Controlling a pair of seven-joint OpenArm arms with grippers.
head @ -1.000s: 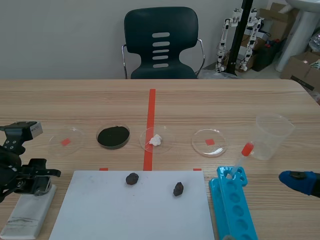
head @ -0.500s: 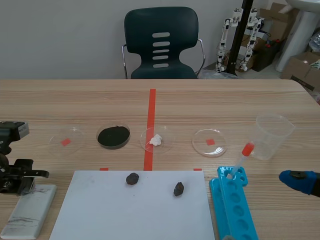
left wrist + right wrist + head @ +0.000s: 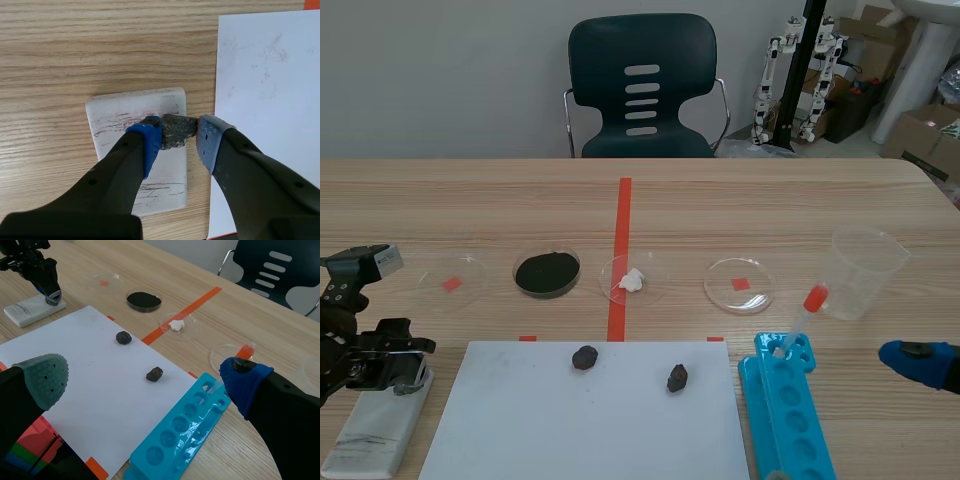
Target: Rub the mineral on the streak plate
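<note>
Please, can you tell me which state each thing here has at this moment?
left pincer: shut on the mineral
mineral: held over the streak plate
streak plate: lying flat, marked with dark streaks
right pincer: open, holding nothing
beaker: upright, looks empty
dropper: leaning in the blue rack

Left claw [image 3: 178, 134] points down, pinching the mineral [image 3: 175, 129]; right claw [image 3: 146, 381] is raised, spread wide
</note>
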